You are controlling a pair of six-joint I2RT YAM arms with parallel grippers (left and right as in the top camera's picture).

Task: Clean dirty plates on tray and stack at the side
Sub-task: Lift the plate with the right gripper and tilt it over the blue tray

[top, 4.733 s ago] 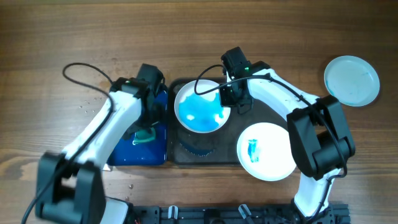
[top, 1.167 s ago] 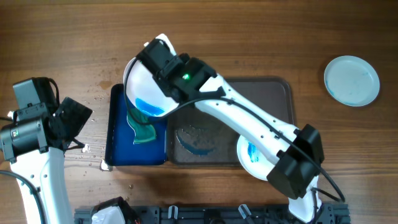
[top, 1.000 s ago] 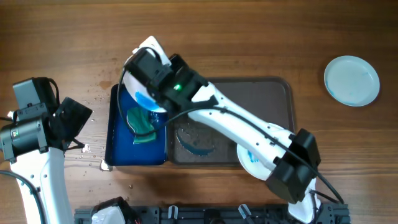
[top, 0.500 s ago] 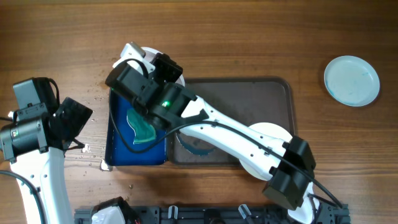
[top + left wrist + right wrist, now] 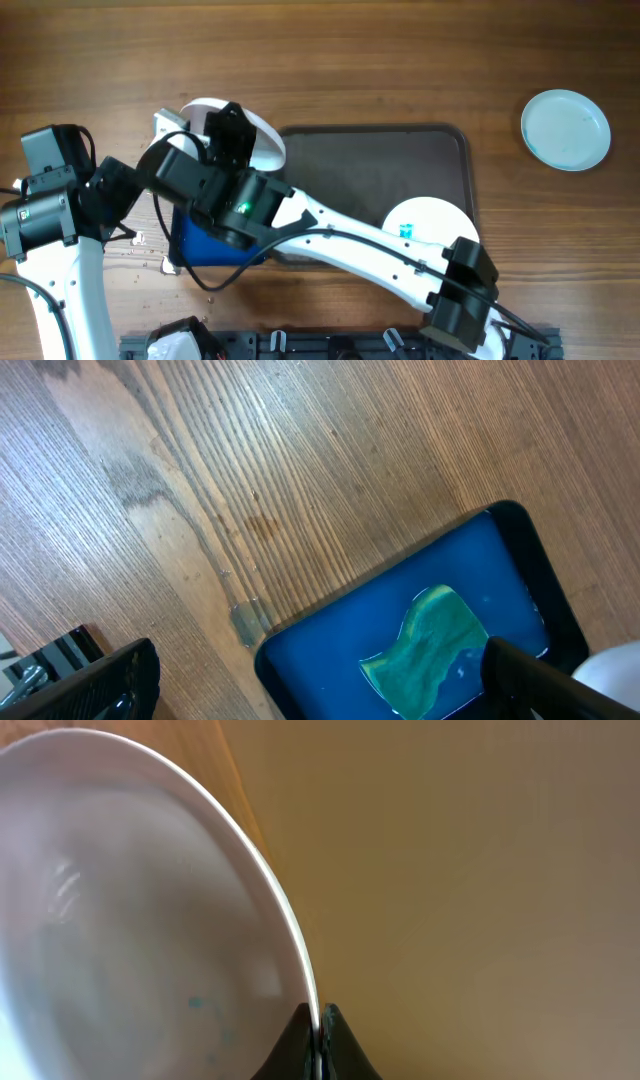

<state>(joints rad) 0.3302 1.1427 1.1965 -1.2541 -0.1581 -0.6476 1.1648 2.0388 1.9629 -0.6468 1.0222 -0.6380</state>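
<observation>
Three plates: tray plate (image 5: 425, 222), side plate (image 5: 565, 129), held plate (image 5: 265, 145) rim-pinched in right gripper (image 5: 318, 1028), probably steeply tilted (left gripper (image 5: 320, 685) agape).

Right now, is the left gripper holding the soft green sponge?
No, the green sponge lies flat in the blue rectangular tub, with the left gripper open and apart from it.

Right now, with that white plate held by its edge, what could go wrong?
The right gripper pinches the plate only at its rim, so it might slip and fall. The plate is tilted with blue specks on it; drips could land outside the blue tub.
</observation>
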